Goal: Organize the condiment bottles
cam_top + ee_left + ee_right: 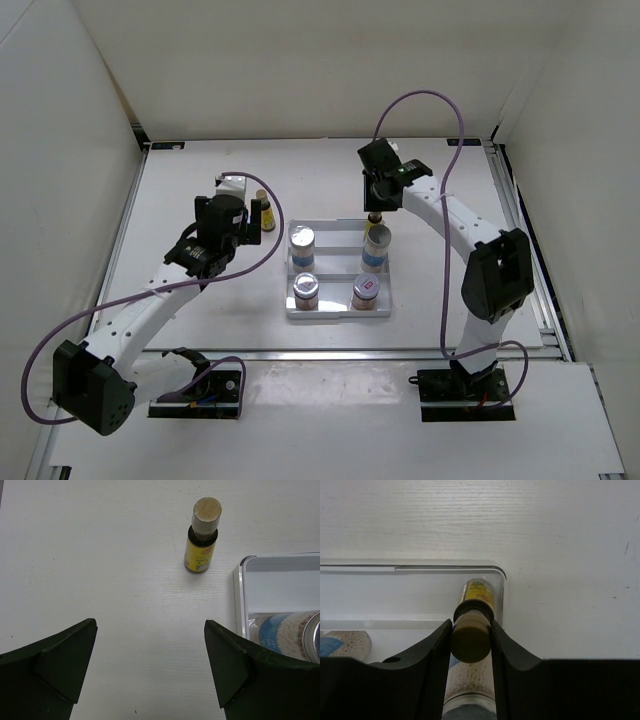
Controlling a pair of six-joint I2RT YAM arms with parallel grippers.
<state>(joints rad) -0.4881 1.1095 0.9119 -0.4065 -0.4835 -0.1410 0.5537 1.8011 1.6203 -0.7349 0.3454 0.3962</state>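
Note:
My right gripper point(375, 203) is shut on the tan cap point(471, 639) of a slim dark-brown, yellow-labelled bottle point(479, 594), which stands at the back right corner of the white tray point(338, 312). The other brown bottle point(266, 213) stands upright on the table left of the tray, also in the left wrist view point(201, 537). My left gripper point(150, 665) is open and empty, short of that bottle. Two blue-labelled jars point(301, 243) point(376, 248) stand in the tray's middle row. Two pinkish-labelled jars point(306, 290) point(366, 292) stand in its front row.
The tray's back left corner point(241, 575) lies right of my left gripper, with a blue-labelled jar point(287, 635) just inside. White walls enclose the table on three sides. Purple cables loop off both arms.

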